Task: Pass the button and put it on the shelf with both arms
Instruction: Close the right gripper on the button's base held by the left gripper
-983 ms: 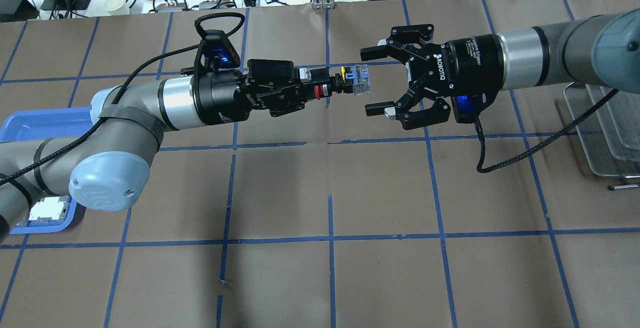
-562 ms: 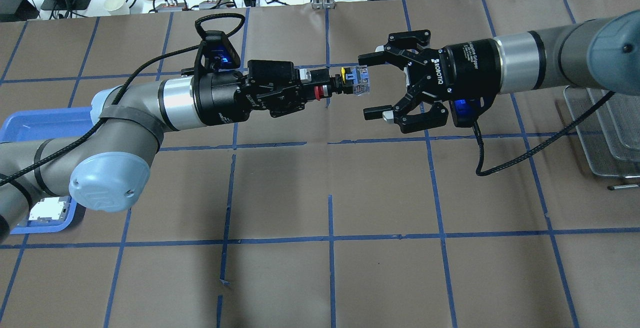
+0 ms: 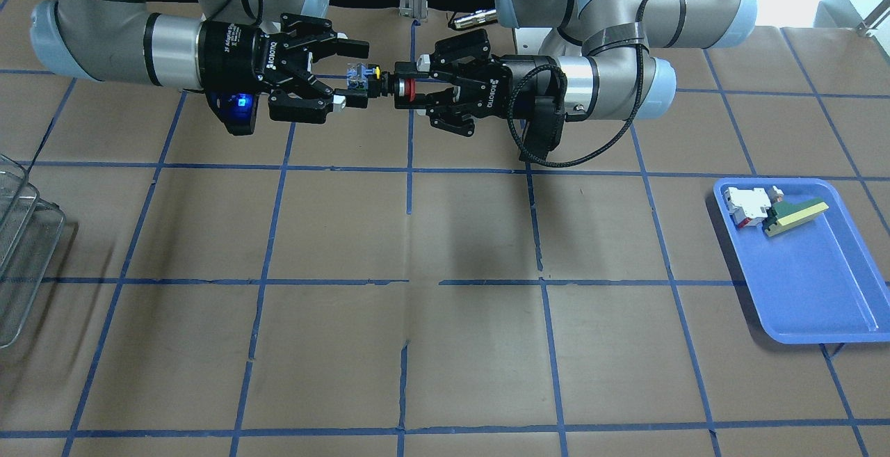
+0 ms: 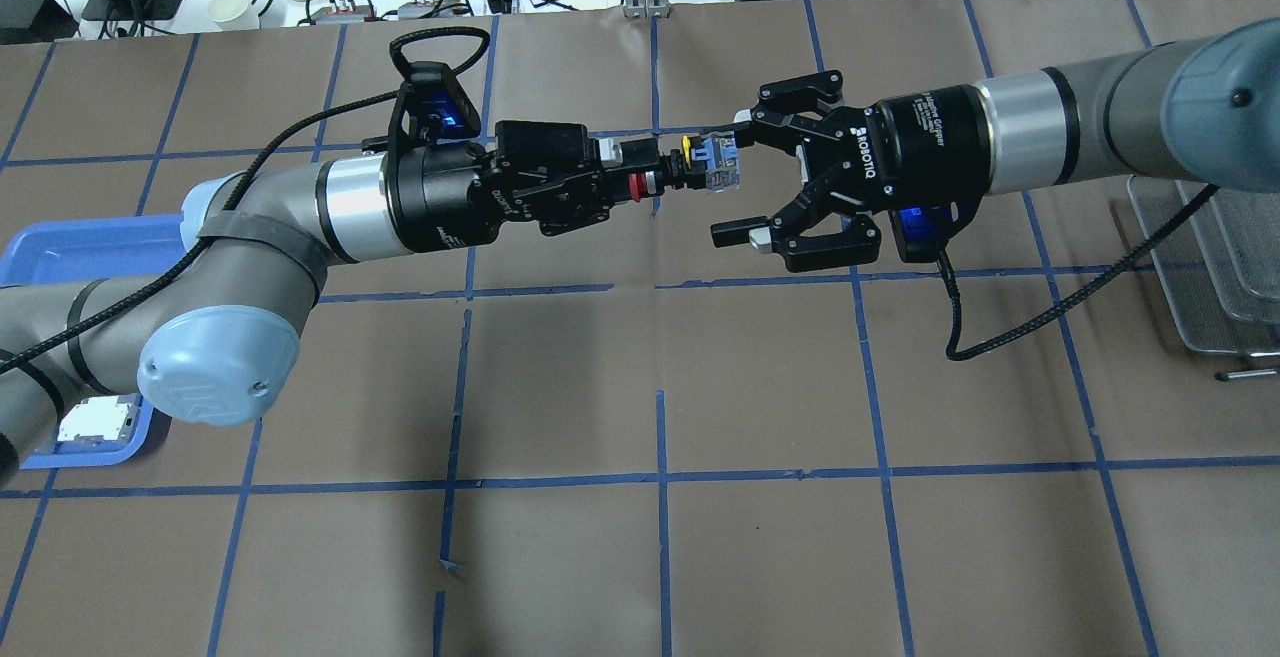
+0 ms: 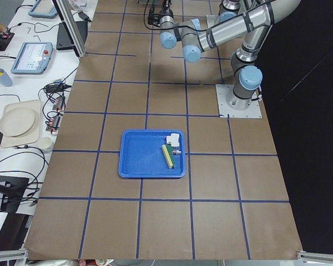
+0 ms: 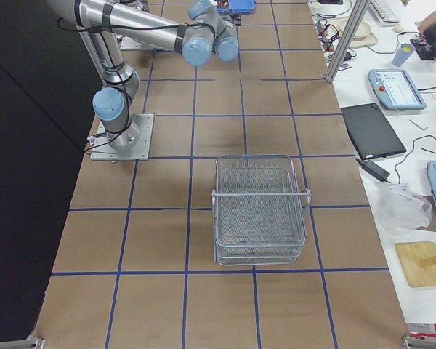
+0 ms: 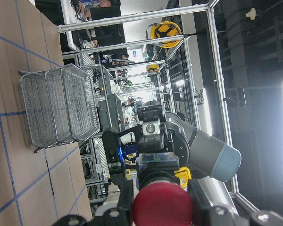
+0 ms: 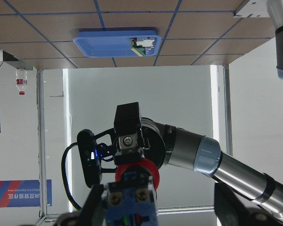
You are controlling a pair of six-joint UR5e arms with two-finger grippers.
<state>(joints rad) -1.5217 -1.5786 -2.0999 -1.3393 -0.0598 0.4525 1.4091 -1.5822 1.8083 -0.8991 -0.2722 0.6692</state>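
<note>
Brown gridded counter (image 4: 660, 557): left claw (image 4: 625, 173) clamps button (image 4: 700, 159) by red cap; right claw (image 4: 738, 178) spread wide, straddling clear block.

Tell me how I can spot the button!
Look in the air above the middle of the table. The button sticks out of the left gripper toward the open right gripper. It alone has a red cap and yellow ring; the white block and green block lie in the blue tray.
</note>
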